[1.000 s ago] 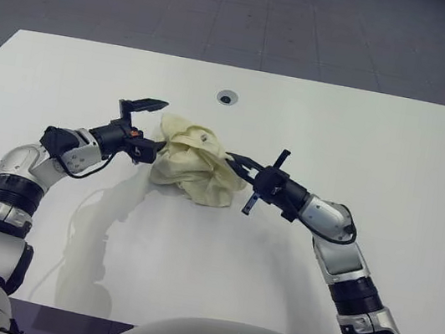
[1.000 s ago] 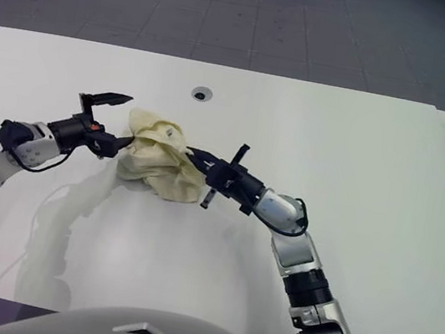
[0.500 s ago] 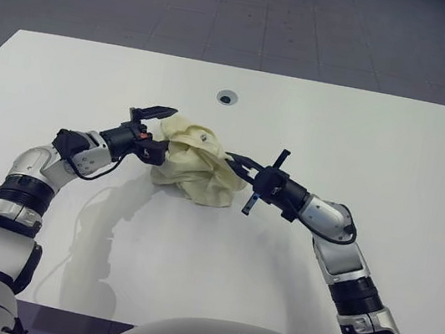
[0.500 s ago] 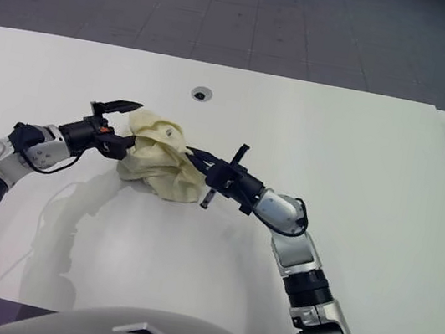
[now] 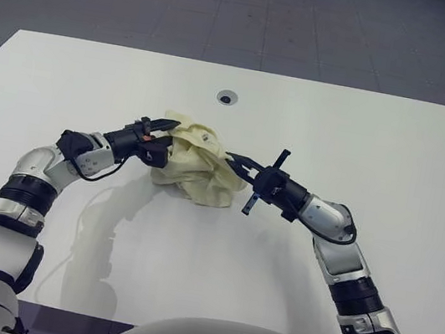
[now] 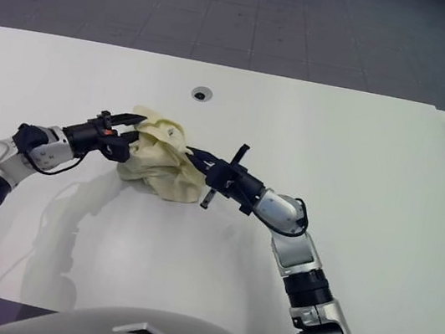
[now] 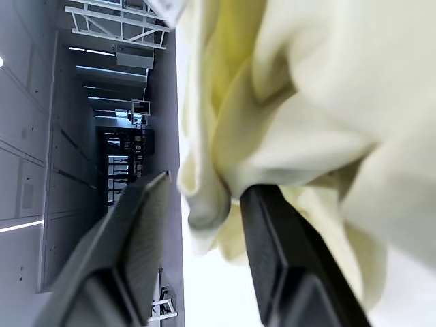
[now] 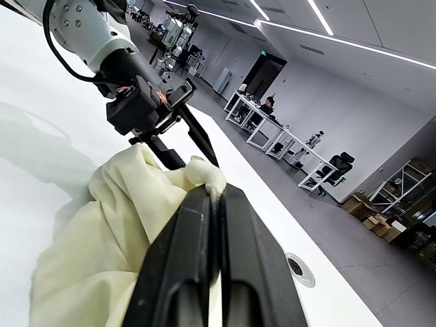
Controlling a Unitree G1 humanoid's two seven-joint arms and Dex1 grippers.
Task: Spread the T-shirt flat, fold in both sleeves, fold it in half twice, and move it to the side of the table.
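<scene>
Two grippers meet at one crumpled heap. The T-shirt, pale yellow, lies bunched in a mound near the middle of the white counter, a little on the robot's side of the round cable hole. No sleeve or hem can be made out, so the spreading step is not yet done.

The right gripper comes in low from the robot's right. Its jaws are pressed together, and the right wrist view shows a small tuft of cloth nipped at their tips. This hold looks meant to anchor one side of the heap so it can be pulled open.

The left gripper sits against the opposite side of the mound. Its jaws stand apart, and in the left wrist view a hanging fold lies in the gap between them, touching one finger but not clamped. It seems placed to take a second hold across from the first.

With grips on opposite edges, drawing the arms apart should stretch the fabric out. The risk is that either hold has caught several layers, which would drag the bundle instead of opening it.
</scene>
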